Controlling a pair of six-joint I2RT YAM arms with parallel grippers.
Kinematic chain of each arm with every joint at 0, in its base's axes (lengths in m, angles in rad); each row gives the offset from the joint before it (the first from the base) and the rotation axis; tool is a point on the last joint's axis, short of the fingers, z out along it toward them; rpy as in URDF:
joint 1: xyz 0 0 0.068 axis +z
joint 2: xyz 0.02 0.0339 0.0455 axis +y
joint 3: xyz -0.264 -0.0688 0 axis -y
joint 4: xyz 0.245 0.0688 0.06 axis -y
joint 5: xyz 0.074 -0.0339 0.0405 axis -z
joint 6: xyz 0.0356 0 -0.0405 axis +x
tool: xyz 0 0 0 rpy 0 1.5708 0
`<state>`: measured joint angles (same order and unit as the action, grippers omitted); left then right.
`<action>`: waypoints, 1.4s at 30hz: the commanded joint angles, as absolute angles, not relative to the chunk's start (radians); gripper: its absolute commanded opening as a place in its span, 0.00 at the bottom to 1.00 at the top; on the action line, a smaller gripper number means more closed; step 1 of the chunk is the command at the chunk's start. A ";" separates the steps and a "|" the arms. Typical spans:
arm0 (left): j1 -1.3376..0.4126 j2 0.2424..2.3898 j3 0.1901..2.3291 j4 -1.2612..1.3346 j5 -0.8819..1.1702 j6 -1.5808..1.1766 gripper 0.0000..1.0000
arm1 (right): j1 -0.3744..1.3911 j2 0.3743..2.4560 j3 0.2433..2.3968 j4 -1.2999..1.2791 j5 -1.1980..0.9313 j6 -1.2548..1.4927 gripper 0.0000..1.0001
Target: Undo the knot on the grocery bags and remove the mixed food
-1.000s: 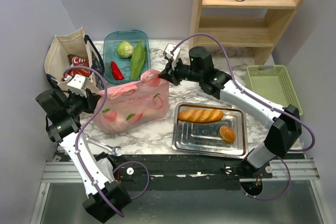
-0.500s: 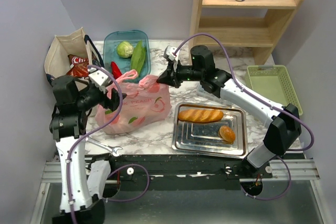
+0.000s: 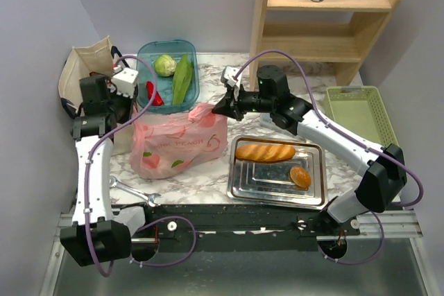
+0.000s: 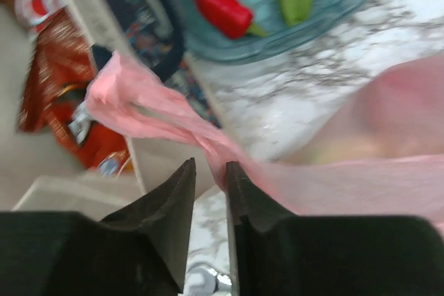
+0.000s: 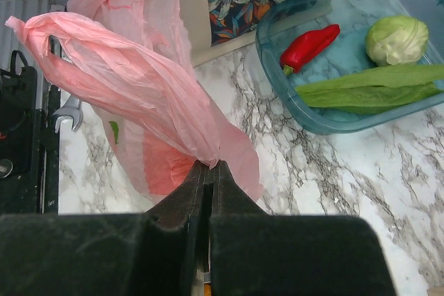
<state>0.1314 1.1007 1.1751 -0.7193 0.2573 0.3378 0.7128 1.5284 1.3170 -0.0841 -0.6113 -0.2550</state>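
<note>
Untying the knot is the step in hand, as I judge it: the right arm is holding one handle of the thin, crinkly, translucent pink plastic bag [image 3: 179, 145], and the left fingers are closing on the other. The right fingers [image 5: 182, 206] are pressing together on the bag's right handle [image 5: 125, 81], pinching the film at their tips and holding it above the white marbled worktop [image 3: 208, 171]. The left fingers [image 4: 170, 202] are standing with only a narrow slit between them. The left handle [image 4: 152, 119] is running across their tips, but they are not gripping it yet.

The next move, to my mind, is calling for a sure hold on that left strand. After that comes a steady pull away from the right arm, to open the mouth wide enough to reach the food. A jerk could be tearing such thin film.

The bag is sitting on the near left part of the worktop, just right of the beige canvas tote with dark straps [image 3: 87, 57] and near of the clear teal tub [image 3: 166, 42]. Its wrinkled body, printed with peach motifs, is slumping, and its top edge is stretching between the two arms. The handles are looking like twisted pink ropes with bunched ends. No tied bow is showing plainly, so I cannot tell whether the knot is fully undone. Something pale is showing faintly through the film.
</note>
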 commanded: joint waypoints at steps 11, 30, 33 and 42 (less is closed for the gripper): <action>0.639 0.858 1.101 -0.836 0.584 0.536 0.00 | 0.608 1.526 1.331 -0.029 -0.575 -0.179 0.01; 0.640 0.785 1.091 -1.319 0.794 1.146 0.00 | 0.609 1.550 1.257 -0.085 -0.843 -0.209 0.01; 0.641 0.767 1.020 -1.310 0.727 1.180 0.00 | 0.608 1.496 1.180 -0.135 -0.825 -0.277 0.01; 0.522 0.852 1.424 -1.117 1.064 0.754 0.70 | 0.608 1.510 1.288 -0.137 -0.891 -0.273 0.01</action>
<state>0.6292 0.8043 1.2358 -1.2701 0.8680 0.9817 0.6132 1.5108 1.2076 -0.1299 -0.8169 -0.2371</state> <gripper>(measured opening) 0.683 0.026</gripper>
